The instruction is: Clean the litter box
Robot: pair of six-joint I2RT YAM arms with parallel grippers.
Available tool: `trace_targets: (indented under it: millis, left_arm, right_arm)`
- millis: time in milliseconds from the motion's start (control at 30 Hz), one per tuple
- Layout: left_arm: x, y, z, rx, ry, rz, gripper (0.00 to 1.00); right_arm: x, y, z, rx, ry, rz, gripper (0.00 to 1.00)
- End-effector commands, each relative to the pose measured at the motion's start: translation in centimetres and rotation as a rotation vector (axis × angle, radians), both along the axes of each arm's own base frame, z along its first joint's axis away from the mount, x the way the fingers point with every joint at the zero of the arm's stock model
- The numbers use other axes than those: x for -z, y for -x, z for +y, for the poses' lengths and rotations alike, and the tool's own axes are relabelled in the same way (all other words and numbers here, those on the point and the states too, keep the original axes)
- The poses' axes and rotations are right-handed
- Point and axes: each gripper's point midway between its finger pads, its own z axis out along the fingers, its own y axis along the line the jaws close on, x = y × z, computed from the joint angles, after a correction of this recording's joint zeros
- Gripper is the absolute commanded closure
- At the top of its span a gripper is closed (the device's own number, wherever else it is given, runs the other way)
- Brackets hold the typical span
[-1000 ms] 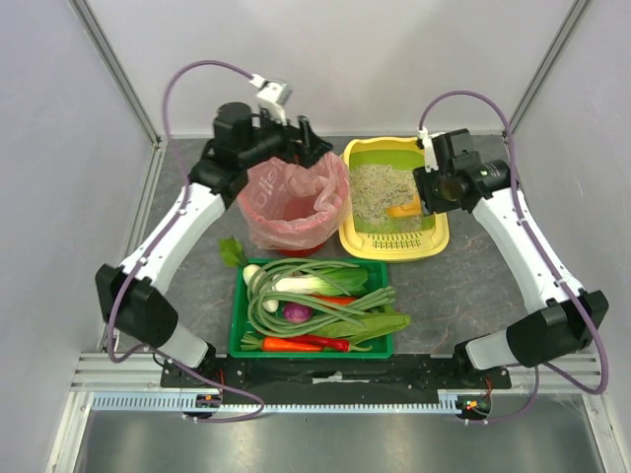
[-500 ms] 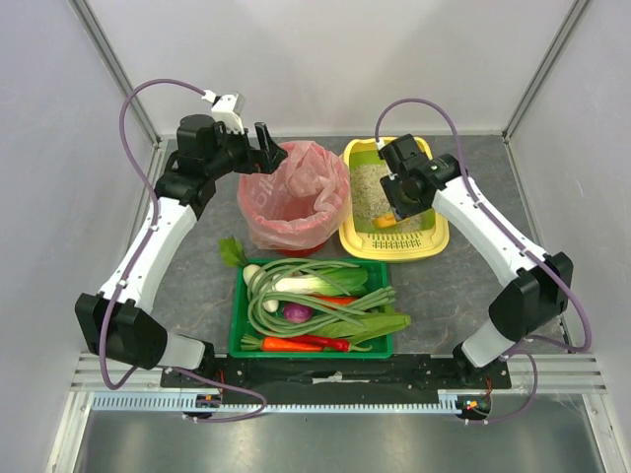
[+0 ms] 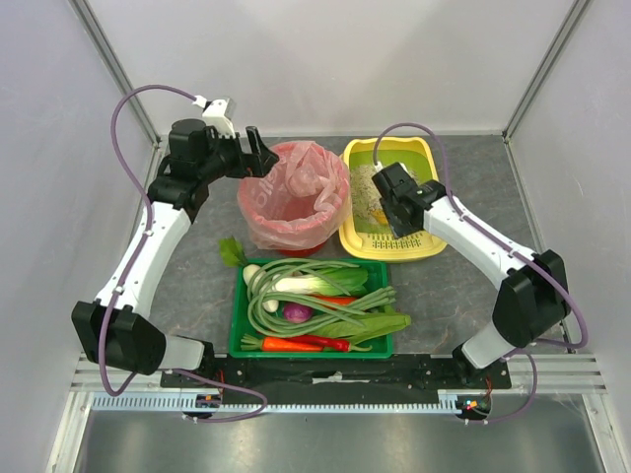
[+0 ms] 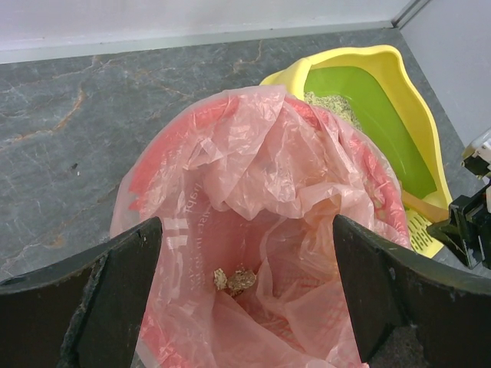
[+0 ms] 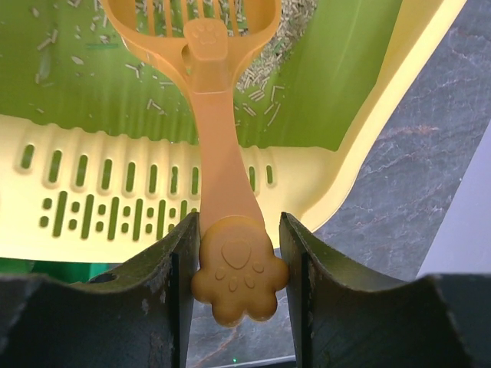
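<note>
Litter box at the far edge of a grey stone-look surface, scoop held in it.

The dark grey, veined surface (image 3: pixel 197 266) sits inside pale wall panels with metal corner posts, and a metal rail runs along its near edge. The yellow rectangular plastic litter box (image 3: pixel 389 246) with green lining and grey-beige litter stands by the far edge, right of centre, just beside a red bin lined with a pink plastic bag (image 3: pixel 294 197). A green plastic tray of vegetables (image 3: pixel 238 296) lies at the middle of the near edge. The right jaws are clamped on the paw-shaped handle end of an orange slotted plastic scoop (image 5: pixel 219 176), whose head is down in the box. The left jaws are spread wide, holding nothing, above the bin's left rim.
</note>
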Motion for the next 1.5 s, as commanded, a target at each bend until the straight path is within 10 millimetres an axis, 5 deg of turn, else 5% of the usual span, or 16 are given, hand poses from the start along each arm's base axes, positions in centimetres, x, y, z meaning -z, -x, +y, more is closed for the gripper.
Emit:
trace_targets:
  millis: [0, 333, 733, 1000, 1200, 1467]
  left_arm:
    - [-0.9, 0.5, 0.1, -0.005, 0.032, -0.021, 0.02]
    - [-0.7, 0.5, -0.2, -0.01, 0.078, -0.002, 0.03]
    - [-0.9, 0.5, -0.1, -0.021, 0.088, -0.001, 0.03]
    - [-0.7, 0.9, 0.0, -0.029, 0.095, 0.009, 0.03]
    - [-0.4, 0.5, -0.3, -0.017, 0.094, 0.017, 0.04]
    - [0.6, 0.6, -0.5, -0.013, 0.1, 0.041, 0.04]
  right_arm:
    - [-0.6, -0.9, 0.1, 0.035, -0.037, -0.098, 1.0]
    - [2.5, -0.5, -0.4, 0.048, -0.061, -0.164, 1.0]
    - [3.7, -2.8, 0.1, 0.056, -0.088, -0.298, 1.0]
    - [1.3, -4.1, 0.7, 0.053, -0.12, -0.363, 1.0]
    - [-1.6, -3.8, 1.1, 0.054, -0.165, -0.38, 1.0]
    - [-2.5, -2.6, 0.5, 0.061, -0.103, -0.249, 1.0]
